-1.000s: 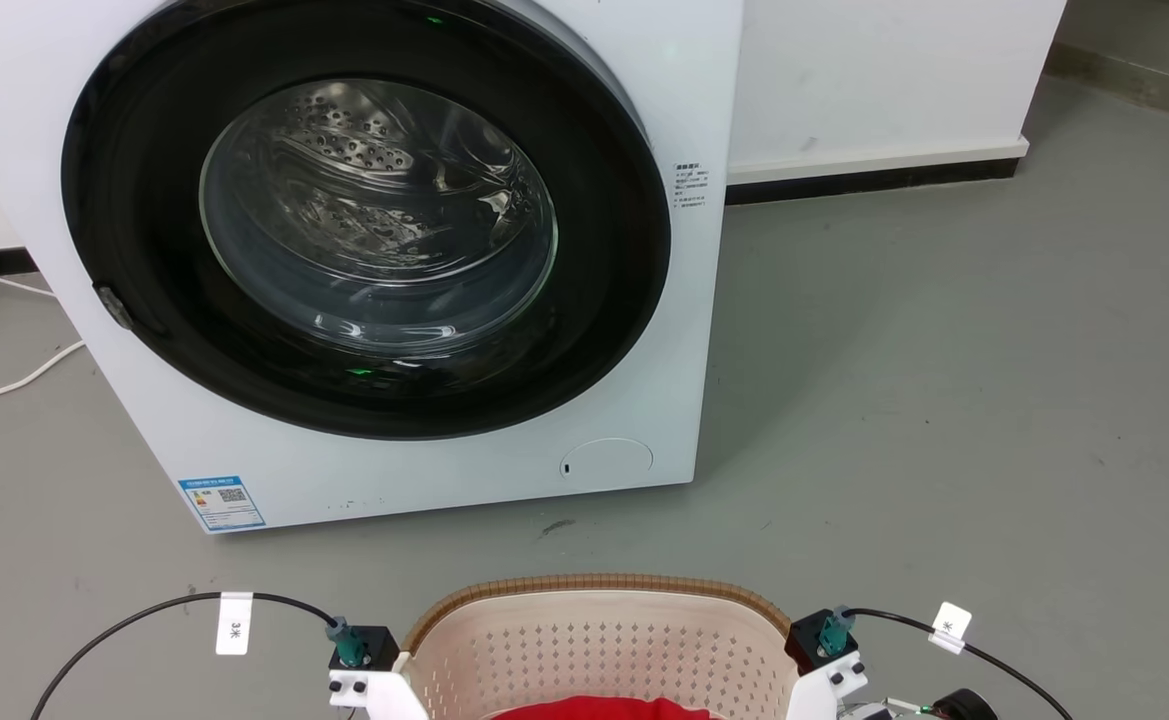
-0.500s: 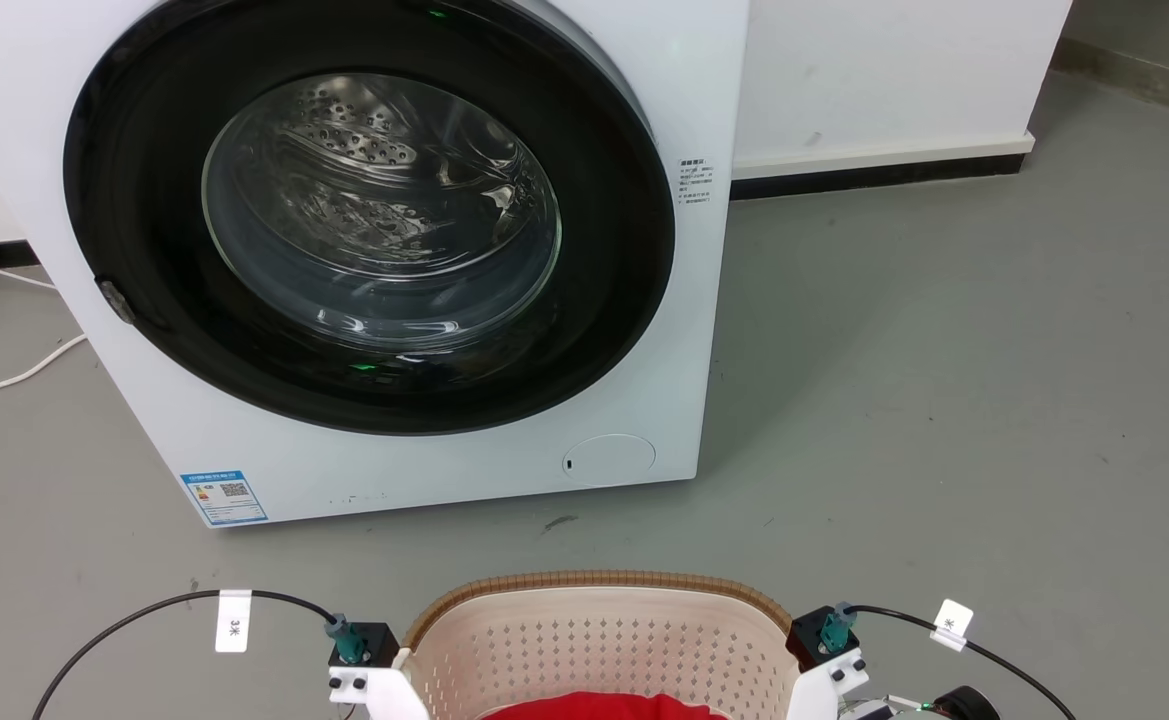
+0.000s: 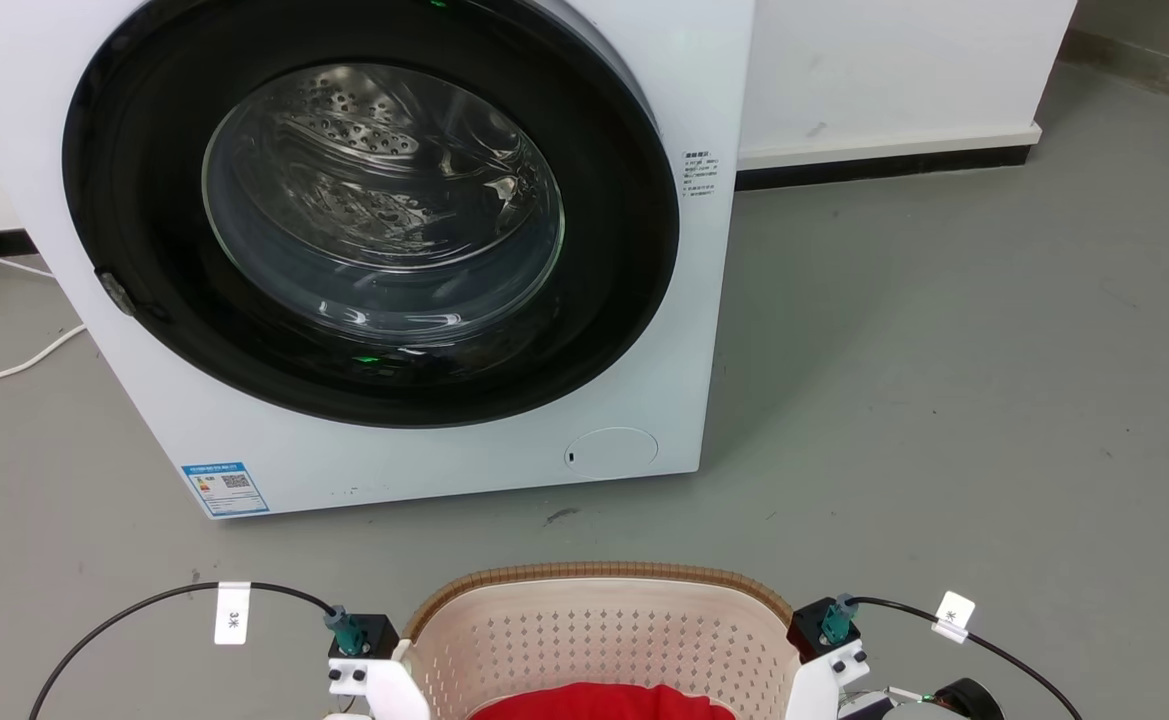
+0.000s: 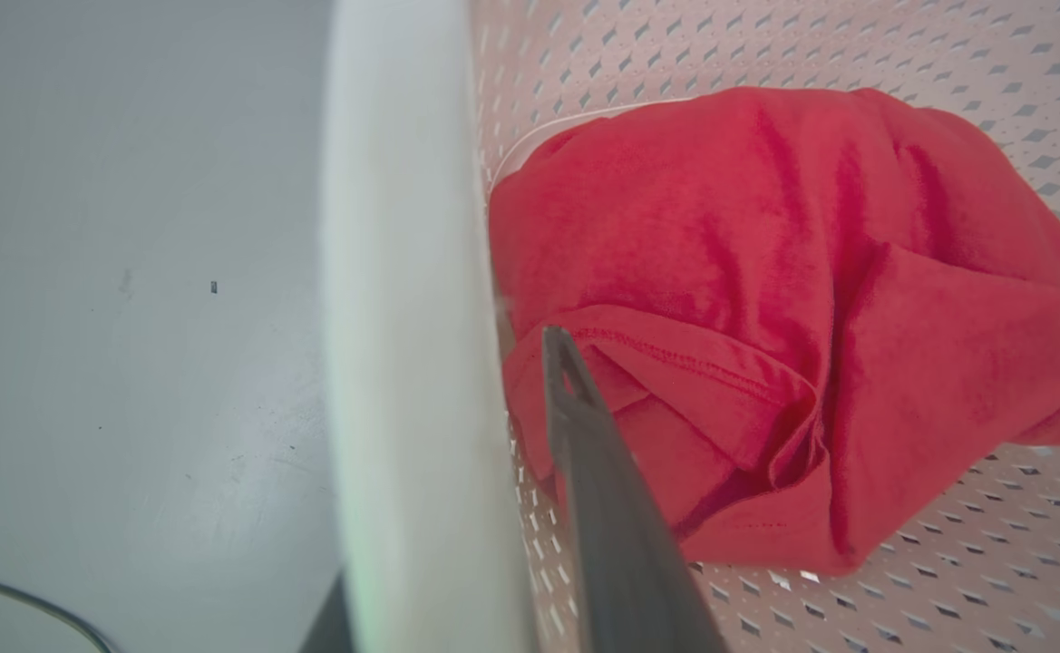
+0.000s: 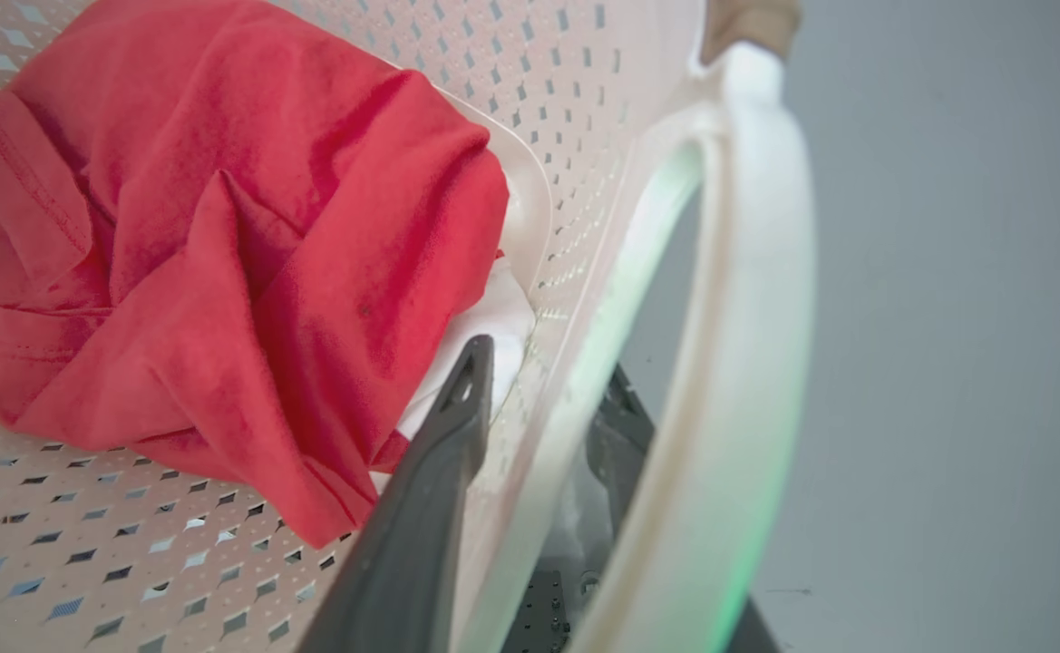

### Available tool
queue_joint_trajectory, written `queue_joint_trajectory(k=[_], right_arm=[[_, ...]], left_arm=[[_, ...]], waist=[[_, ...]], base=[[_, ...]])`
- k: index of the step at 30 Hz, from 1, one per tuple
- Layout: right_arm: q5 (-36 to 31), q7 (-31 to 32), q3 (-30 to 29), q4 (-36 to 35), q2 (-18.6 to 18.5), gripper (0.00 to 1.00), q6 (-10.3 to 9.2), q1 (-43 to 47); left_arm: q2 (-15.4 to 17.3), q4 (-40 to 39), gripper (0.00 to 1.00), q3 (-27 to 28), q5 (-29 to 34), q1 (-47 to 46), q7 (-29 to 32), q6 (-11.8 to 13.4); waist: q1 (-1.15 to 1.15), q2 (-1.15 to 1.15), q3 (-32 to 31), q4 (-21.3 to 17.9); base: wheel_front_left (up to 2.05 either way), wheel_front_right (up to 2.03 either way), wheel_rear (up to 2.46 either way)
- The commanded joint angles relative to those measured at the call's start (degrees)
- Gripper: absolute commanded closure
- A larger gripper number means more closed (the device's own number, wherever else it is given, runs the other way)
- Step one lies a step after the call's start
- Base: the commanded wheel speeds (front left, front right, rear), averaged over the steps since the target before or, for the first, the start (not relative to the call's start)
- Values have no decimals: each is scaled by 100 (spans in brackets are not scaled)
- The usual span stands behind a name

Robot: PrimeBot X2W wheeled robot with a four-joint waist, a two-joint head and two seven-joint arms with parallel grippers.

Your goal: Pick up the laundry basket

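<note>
The washing machine [image 3: 384,240] stands at the left, apart from the work. Low in the middle of the head view is the laundry basket [image 3: 604,630], with a red garment [image 4: 765,299] lying in it. The left gripper [image 4: 475,381] has one finger inside, close against the side wall. The other is mostly hidden behind the white loop handle [image 4: 393,272] — whether it pinches, I cannot tell. The right gripper [image 5: 543,363] pinches the opposite wall, one finger on each side. So reaching looks done, and the grip at least on the right. Whether the base has left the floor [image 3: 944,400] is not visible — the lift, I judge, is what remains.
</note>
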Motion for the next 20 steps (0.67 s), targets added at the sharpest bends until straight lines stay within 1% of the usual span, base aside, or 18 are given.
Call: queue_joint_trajectory(k=[1,20], right_arm=[[-38,-17,53,68,-146,100,20,-69],[-37,-76,84,72,-134,100,20,-91]], left_arm=[[150,36,100,-19,-5,-110,-37,-27],[148,56,100,-218,-184,-171,-93,-34]], waist=[[0,0,2,2],[0,0,35,12]], base=[[0,0,0],[0,0,0]])
